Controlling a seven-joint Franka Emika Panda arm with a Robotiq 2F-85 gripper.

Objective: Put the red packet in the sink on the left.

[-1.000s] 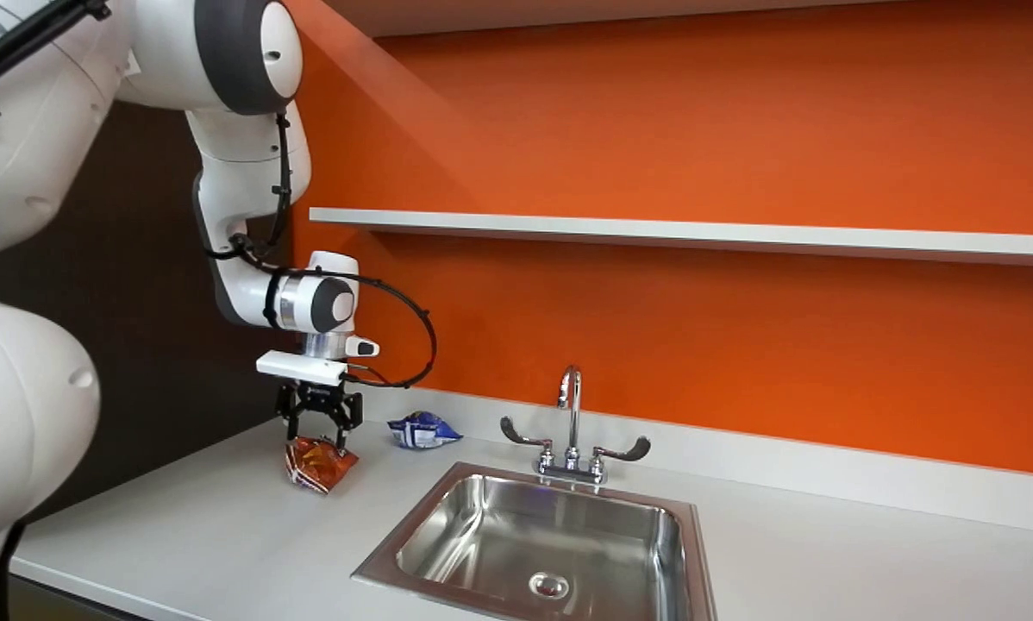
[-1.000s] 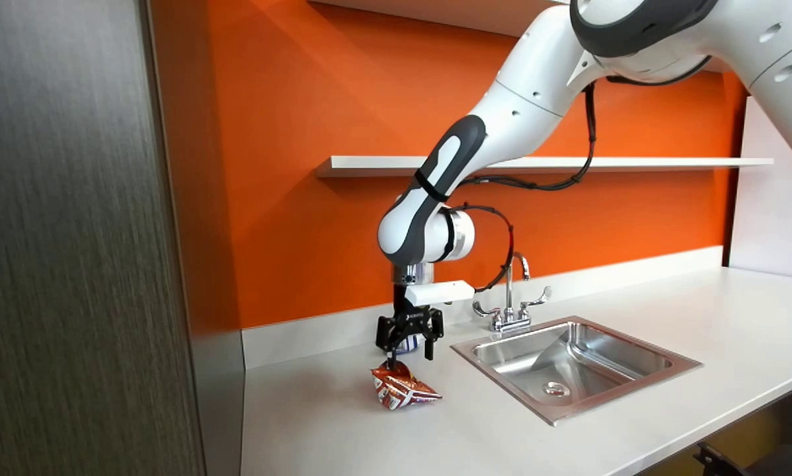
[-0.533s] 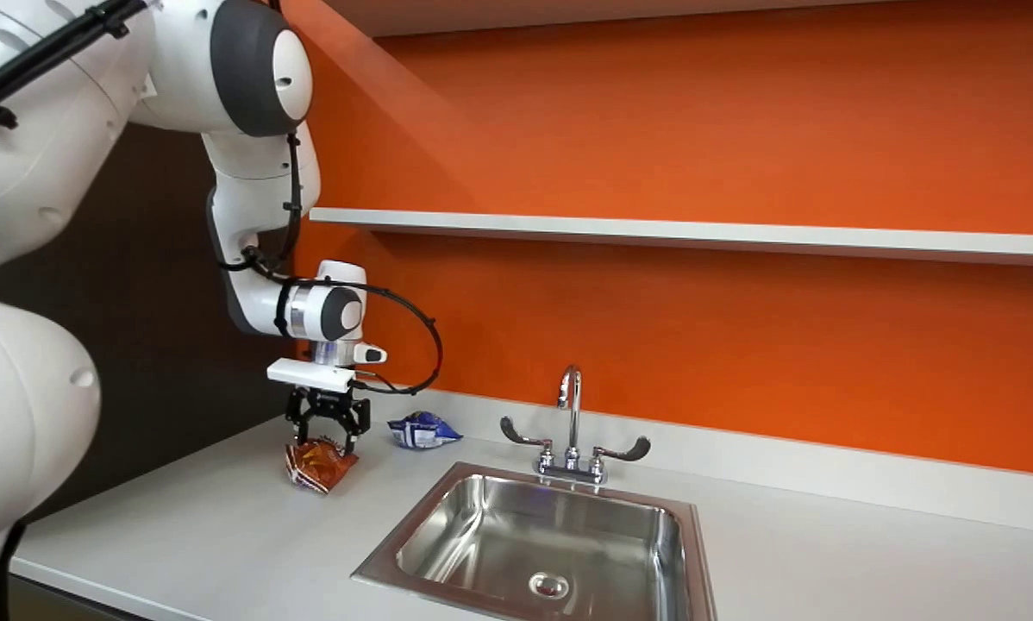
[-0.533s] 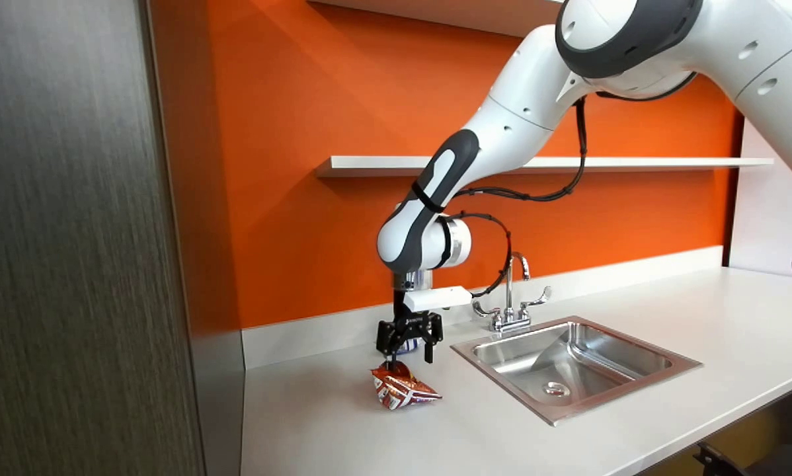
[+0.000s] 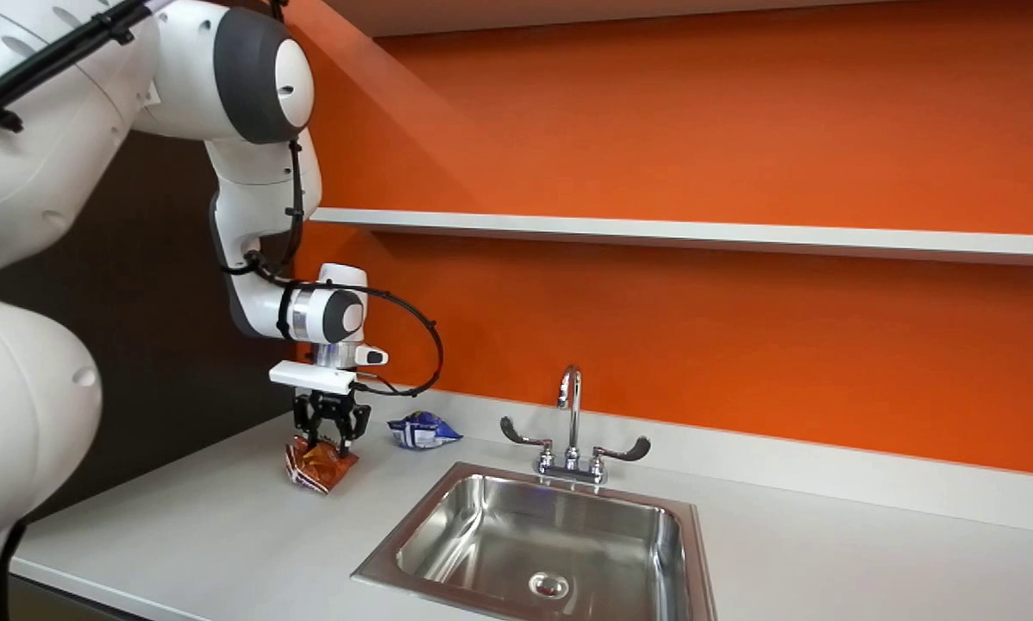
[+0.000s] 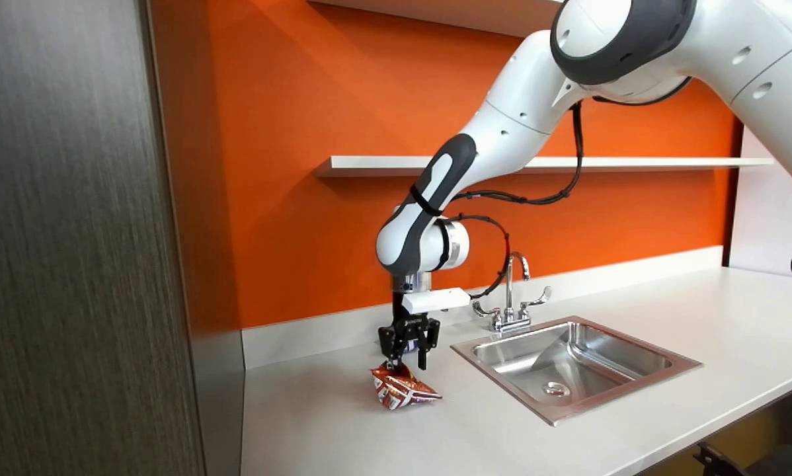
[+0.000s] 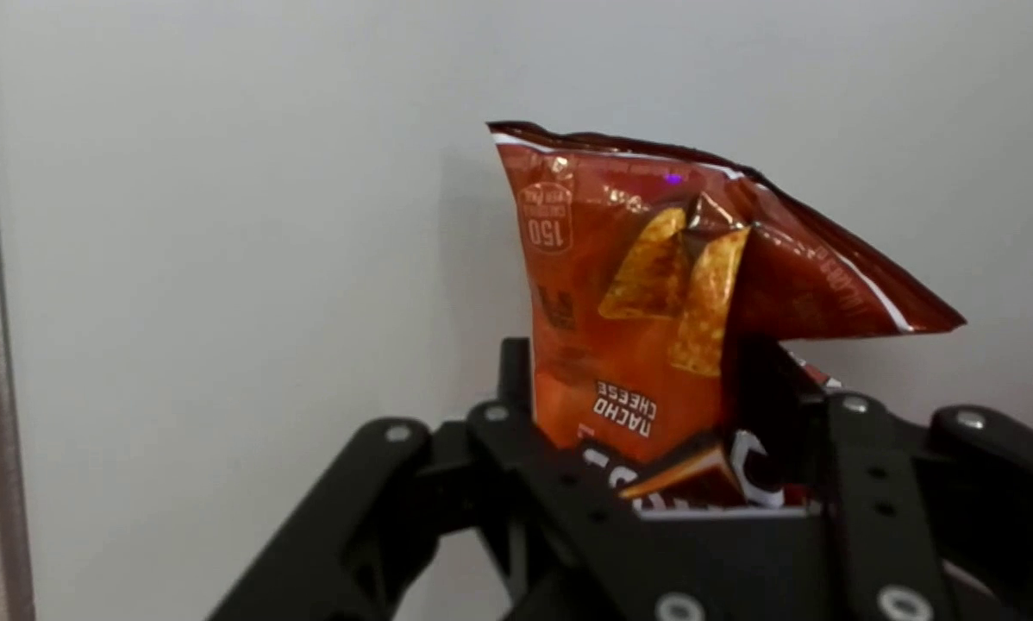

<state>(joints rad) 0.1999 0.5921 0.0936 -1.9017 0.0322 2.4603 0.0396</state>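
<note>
The red packet [image 5: 320,474] stands crinkled on the counter, left of the sink; it shows in both exterior views [image 6: 401,391] and in the wrist view [image 7: 568,285]. My gripper [image 5: 328,448] points down at the packet's top, also in an exterior view [image 6: 407,365]. In the wrist view my gripper [image 7: 637,362] has its fingers partly closed but well apart, with the packet between them. One finger lies along the packet's edge, and the packet is creased beside the other. The steel sink [image 5: 698,561] shows in both exterior views [image 6: 548,411].
A blue and white packet [image 5: 423,430] lies near the back wall behind the gripper. The chrome faucet [image 5: 573,423] with two levers [image 5: 624,450] stands behind the sink. A white shelf [image 5: 654,230] runs above the counter. A dark panel [image 6: 85,231] closes the left end.
The arm has come lower and shifted slightly right in an exterior view. The fingers have moved closer together about the red packet. The packet has stayed in place.
</note>
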